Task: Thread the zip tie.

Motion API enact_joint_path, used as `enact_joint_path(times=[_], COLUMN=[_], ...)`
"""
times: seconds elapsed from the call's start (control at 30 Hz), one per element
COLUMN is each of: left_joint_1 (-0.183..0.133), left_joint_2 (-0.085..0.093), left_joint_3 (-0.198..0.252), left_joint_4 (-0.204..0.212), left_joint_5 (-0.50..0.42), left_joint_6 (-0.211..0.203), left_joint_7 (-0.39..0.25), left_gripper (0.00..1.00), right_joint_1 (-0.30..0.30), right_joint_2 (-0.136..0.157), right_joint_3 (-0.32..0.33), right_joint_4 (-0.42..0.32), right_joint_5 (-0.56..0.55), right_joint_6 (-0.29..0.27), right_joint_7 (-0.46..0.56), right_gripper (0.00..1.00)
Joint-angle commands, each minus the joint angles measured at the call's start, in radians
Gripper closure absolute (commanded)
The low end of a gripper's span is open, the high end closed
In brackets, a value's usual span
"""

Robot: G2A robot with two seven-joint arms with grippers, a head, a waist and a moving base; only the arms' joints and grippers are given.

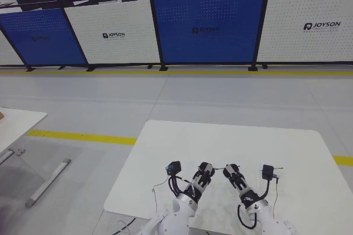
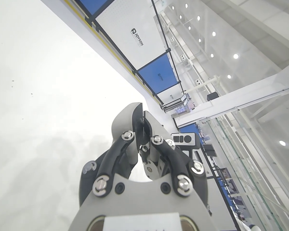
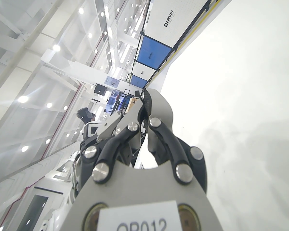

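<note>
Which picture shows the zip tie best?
The top view: the zip tie is a thin dark line bridging the left gripper and right gripper. In each wrist view it is a black sliver pinched in that gripper.

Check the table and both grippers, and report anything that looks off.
Nothing stands out. The left gripper and right gripper are each shut on the thin black zip tie, which spans between them above the white table.

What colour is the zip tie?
The zip tie is black; the top view shows it best.
</note>
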Motion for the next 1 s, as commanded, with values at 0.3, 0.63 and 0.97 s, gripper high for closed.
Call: enact_joint_path(times=[0.3,0.63,0.97], left_joint_1=[0.007,0.014,0.014], left_joint_2=[0.001,0.002,0.002], left_joint_3=[-0.002,-0.009,-0.012], left_joint_4=[-0.011,-0.009,-0.007], left_joint_5=[-0.017,-0.014,-0.012], left_joint_6=[-0.013,-0.023,-0.025], left_joint_7=[-0.022,-0.02,-0.023], left_gripper=[1.0,0.71,1.0], right_joint_1=[-0.001,-0.002,-0.001], right_joint_2=[0.0,-0.001,-0.002], right_joint_3=[-0.005,-0.005,-0.003], right_joint_4=[-0.007,-0.003,-0.001], right_joint_5=[-0.012,-0.011,-0.006], right_joint_6=[0.002,0.009,0.012], right_joint_7=[0.009,0.002,-0.001], right_gripper=[1.0,1.0,1.0])
